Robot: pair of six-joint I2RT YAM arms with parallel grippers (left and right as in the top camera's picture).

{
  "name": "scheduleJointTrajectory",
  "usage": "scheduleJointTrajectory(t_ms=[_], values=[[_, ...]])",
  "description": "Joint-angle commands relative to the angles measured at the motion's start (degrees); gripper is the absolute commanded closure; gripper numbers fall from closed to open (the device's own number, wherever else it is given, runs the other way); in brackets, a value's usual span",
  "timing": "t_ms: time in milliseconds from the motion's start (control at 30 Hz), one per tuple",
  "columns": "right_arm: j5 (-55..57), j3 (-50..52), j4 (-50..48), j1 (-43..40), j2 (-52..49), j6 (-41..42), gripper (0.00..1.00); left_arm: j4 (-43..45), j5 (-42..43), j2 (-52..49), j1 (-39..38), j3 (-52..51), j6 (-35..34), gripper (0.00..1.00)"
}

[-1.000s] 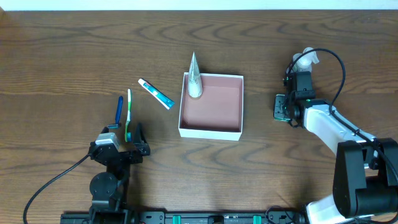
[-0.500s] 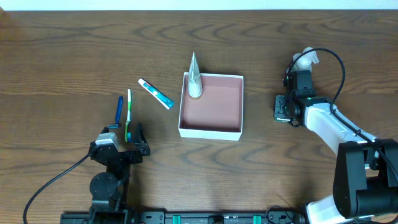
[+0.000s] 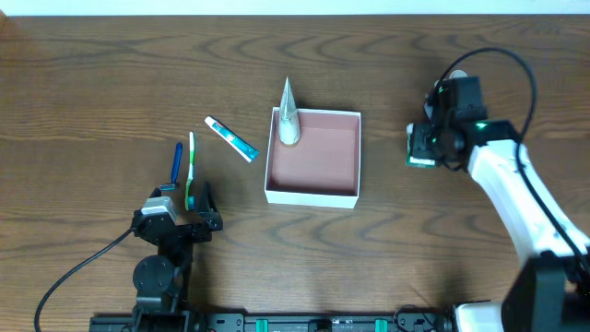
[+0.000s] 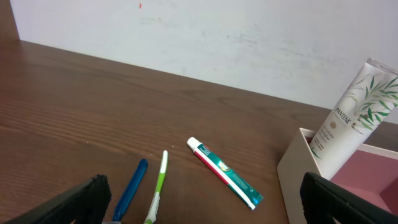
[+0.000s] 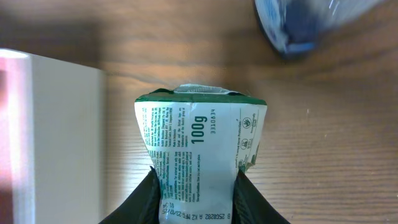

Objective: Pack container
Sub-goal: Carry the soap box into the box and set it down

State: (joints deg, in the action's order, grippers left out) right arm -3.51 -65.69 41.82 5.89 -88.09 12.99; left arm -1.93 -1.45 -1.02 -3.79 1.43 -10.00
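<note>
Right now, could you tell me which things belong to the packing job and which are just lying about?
In the job: box, Pantene tube leaning in it, green-and-white packet in the right gripper.
Lying about, perhaps to pack later: toothpaste, green toothbrush, blue handle.

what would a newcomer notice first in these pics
A white box with a reddish inside sits mid-table, and a tall white tube leans in its far left corner. Beside the box on the right, the right gripper holds a green-and-white packet above the wood. A toothpaste and a toothbrush lie to the box's left.
</note>
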Motion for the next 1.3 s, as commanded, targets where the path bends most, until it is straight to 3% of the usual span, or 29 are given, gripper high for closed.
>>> scheduleJointTrajectory(t_ms=[0, 300, 667, 1033, 1267], values=[[-6.08, -2.93, 1.38, -0.15, 4.11, 1.31, 0.75, -2.12, -0.46, -0.02, 0.09, -1.2, 1.2, 0.02], [-14.82, -3.1, 1.22, 5.44, 9.09, 7.41, 0.76, -2.12, -0.44, -0.02, 0.09, -1.2, 1.2, 0.02], [-5.84, -2.86, -3.13, 21.75, 8.46, 17.2, 0.76, -2.12, -0.46, -0.02, 0.09, -1.2, 1.2, 0.02], [-2.64, -2.86, -11.89, 32.81, -0.98, 26.23, 0.77, -2.12, -0.46, -0.02, 0.09, -1.2, 1.2, 0.02], [-2.25, -2.86, -18.45, 35.1, -7.06, 28.81, 0.78, -2.12, -0.46, -0.02, 0.09, -1.2, 1.2, 0.02]])
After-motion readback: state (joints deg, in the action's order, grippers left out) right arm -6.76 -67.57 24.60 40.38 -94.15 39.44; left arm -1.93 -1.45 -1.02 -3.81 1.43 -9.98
